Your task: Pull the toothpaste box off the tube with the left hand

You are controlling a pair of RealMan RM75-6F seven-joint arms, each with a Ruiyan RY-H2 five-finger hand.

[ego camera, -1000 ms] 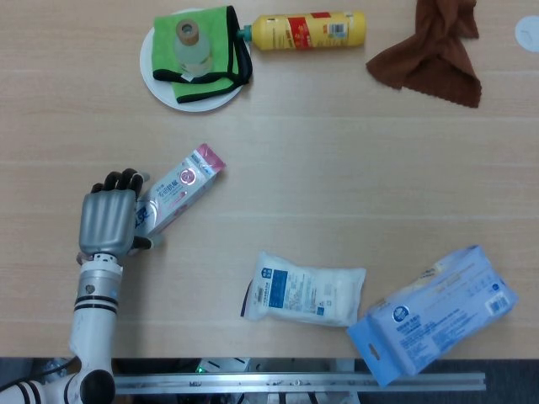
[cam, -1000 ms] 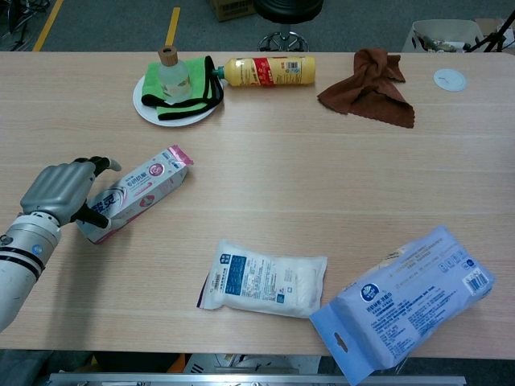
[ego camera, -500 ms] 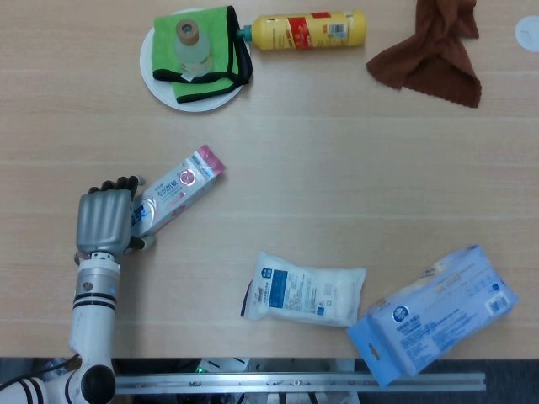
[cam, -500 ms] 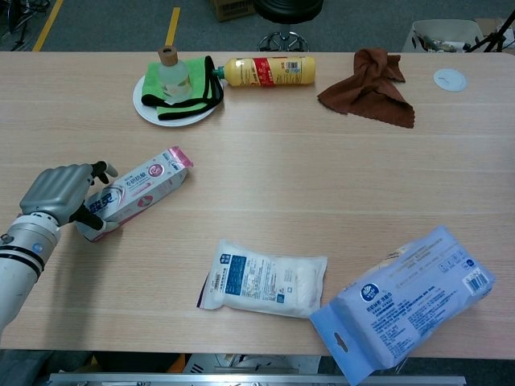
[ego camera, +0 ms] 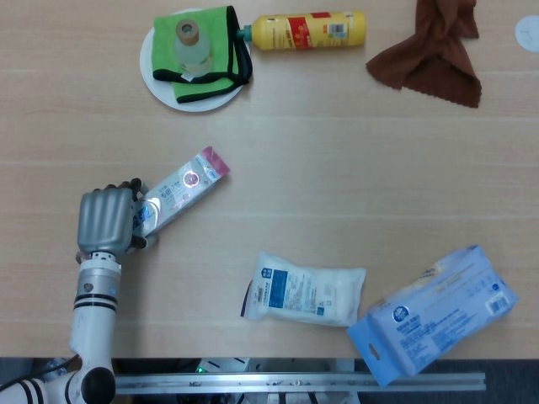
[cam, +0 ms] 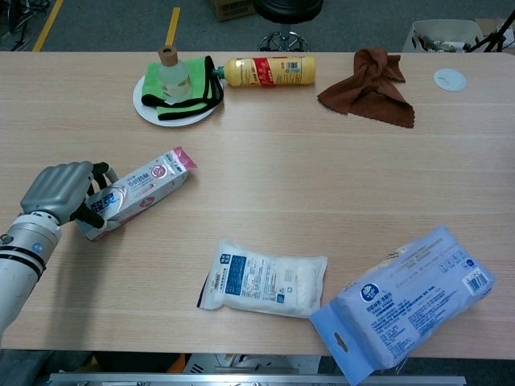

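The toothpaste box (ego camera: 183, 188) (cam: 146, 185) is white and pink and lies slanted on the table at the left, its pink end pointing up and right. My left hand (ego camera: 106, 221) (cam: 58, 190) grips the box's lower left end, fingers curled over it and thumb against its near side. The tube itself is hidden; I cannot tell whether it is inside. My right hand is in neither view.
A white plate (ego camera: 160, 87) with a green cloth and a small bottle stands at the back left, a yellow bottle (ego camera: 307, 31) beside it. A brown cloth (ego camera: 434, 52) lies back right. A white packet (ego camera: 305, 289) and a blue wipes pack (ego camera: 434, 313) lie near the front edge.
My left hand's fingers have closed tighter around the box's end. The box has turned slightly, its pink end swinging a little to the right and its top face tilting.
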